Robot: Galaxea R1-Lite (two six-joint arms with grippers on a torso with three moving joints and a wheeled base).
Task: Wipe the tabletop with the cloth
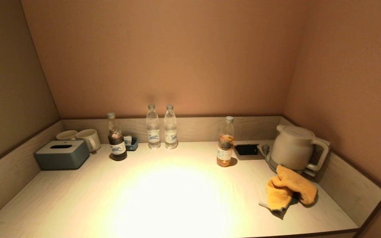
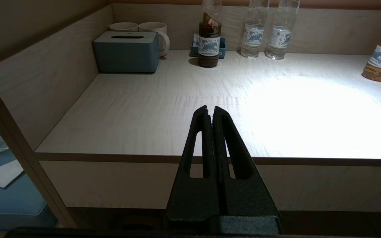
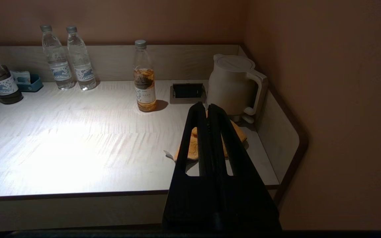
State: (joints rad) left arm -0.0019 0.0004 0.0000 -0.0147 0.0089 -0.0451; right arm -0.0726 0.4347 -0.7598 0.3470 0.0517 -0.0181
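The tabletop (image 1: pixel 164 195) carries four bottles, two mugs, one tissue box, one kettle, one small blue tray and one cloth.

The cloth (image 1: pixel 288 189) is orange, crumpled, and lies at the right side of the tabletop, touching the base of the kettle (image 1: pixel 293 148). A grey corner of it points toward the front edge.

Two clear bottles (image 1: pixel 161 127) stand side by side against the rear wall. A dark bottle (image 1: pixel 116 141) stands left of them, just in front of the small blue tray (image 1: pixel 131 143). An amber bottle (image 1: pixel 225 142) stands right of centre, beside a recessed socket panel (image 1: pixel 247 150). All four bear a white label with a blue animal figure; no writing is legible.

The two mugs (image 1: pixel 79 137) stand in the rear left corner, behind the tissue box (image 1: pixel 62 154).

A raised rim (image 1: pixel 349 185) borders the tabletop on three sides.

The left gripper (image 2: pixel 209 110) hangs off the front edge, at the left, fingers pressed together and holding nothing. The right gripper (image 3: pixel 205 107) hangs off the front edge at the right, pointing over the cloth, fingers likewise pressed together and holding nothing.
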